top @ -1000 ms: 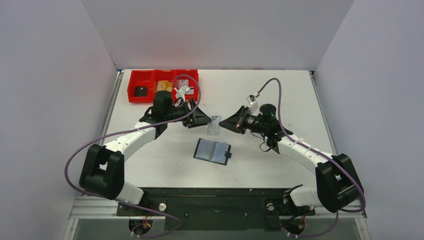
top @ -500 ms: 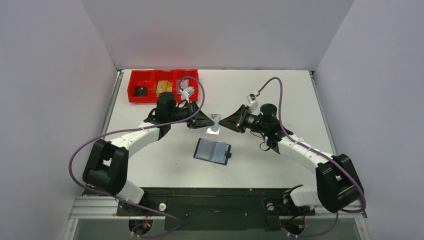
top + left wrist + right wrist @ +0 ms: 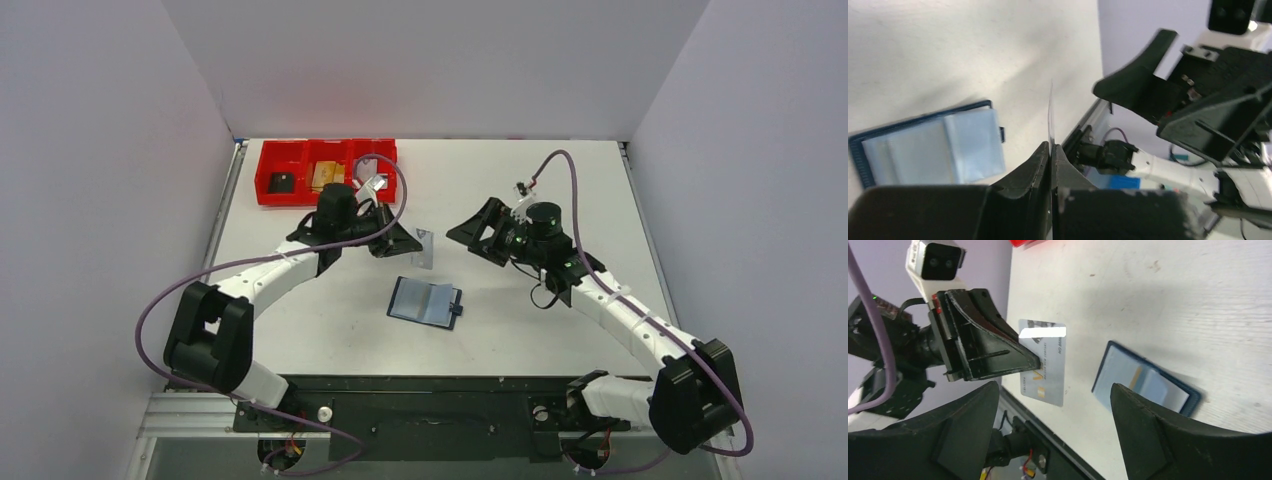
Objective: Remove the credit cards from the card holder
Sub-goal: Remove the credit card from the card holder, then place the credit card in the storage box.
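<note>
Silvery-grey card [image 3: 425,248] pinched by left claw [image 3: 1050,148], just beyond card holder [image 3: 425,302]; released by right claw [image 3: 1054,390], now wide, drawn back. Handover judged complete.

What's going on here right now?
The left gripper is shut on the silvery-grey card, holding it up over the table. The right gripper stands open, apart from it. The card holder lies open on the table. A black card and a tan-gold card sit in the left and middle compartments of the red tray.
</note>
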Robot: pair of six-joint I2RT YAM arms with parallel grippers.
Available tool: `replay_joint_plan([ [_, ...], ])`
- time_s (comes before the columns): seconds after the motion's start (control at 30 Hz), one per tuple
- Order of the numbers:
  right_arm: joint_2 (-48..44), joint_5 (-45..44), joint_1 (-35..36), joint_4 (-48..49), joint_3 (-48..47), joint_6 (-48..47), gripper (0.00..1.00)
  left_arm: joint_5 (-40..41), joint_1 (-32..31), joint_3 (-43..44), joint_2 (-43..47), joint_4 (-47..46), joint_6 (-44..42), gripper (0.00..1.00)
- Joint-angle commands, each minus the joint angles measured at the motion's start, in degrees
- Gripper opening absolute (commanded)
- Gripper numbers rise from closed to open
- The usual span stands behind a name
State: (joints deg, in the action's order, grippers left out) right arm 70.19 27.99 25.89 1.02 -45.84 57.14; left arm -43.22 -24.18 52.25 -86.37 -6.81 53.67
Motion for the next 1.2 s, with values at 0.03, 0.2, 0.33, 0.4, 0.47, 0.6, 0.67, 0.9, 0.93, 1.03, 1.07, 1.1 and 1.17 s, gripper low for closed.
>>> replay_joint_plan([
  [0.03, -3.66, -12.34, 0.07, -9.41, -1.91, -6.31, 0.79, 18.03, -0.03, 9.92, 3.06, 18.22, -12.76, 0.00],
  [0.2, -4.18, -14.93, 0.34, -12.07, -1.37, -7.06, 0.79, 30.52, 0.88, 22.07, -1.96, 28.02, -19.49, 0.00],
  [0.33, -4.59, -15.56, 0.80, -13.84, -1.47, -8.11, 0.79, 42.80, 1.37, 31.92, -7.63, 34.73, -23.95, 0.00],
  [0.4, -5.12, -15.92, 0.85, -15.07, -1.65, -8.94, 0.79, 48.38, 1.41, 36.86, -10.86, 36.68, -26.31, 0.00],
  [0.47, -5.66, -16.09, 0.93, -16.40, -1.88, -9.81, 0.79, 53.45, 1.56, 41.65, -14.43, 37.92, -28.40, 0.00],
  [0.6, -6.84, -16.35, 0.93, -19.16, -2.47, -11.32, 0.79, 61.32, 1.84, 51.49, -22.56, 40.07, -31.69, 0.00],
  [0.67, -7.60, -16.57, 0.93, -20.06, -2.64, -11.74, 0.79, 64.68, 1.86, 56.86, -27.03, 41.34, -32.89, 0.00],
  [0.9, -10.94, -17.99, 1.09, -22.79, -2.18, -12.01, 0.79, 74.27, 1.77, 77.77, -44.02, 47.33, -37.46, 0.00],
  [0.93, -11.17, -18.17, 1.09, -23.02, -2.09, -11.83, 0.79, 75.44, 1.82, 80.38, -45.18, 47.59, -38.41, 0.00],
  [1.03, -11.86, -18.02, 1.36, -25.04, -2.37, -11.76, 0.79, 77.42, 1.86, 84.15, -50.02, 48.21, -39.52, 0.00],
  [1.07, -11.94, -17.99, 1.40, -26.12, -2.70, -11.98, 0.79, 77.70, 1.88, 85.34, -50.78, 48.10, -39.74, 0.00],
  [1.1, -12.12, -18.26, 1.48, -26.79, -2.95, -12.20, 0.79, 77.90, 1.87, 85.72, -52.18, 47.89, -40.39, 0.00],
  [1.17, -12.31, -18.88, 1.60, -28.54, -3.80, -12.85, 0.79, 78.35, 1.86, 87.00, -54.45, 47.31, -41.66, 0.00],
])
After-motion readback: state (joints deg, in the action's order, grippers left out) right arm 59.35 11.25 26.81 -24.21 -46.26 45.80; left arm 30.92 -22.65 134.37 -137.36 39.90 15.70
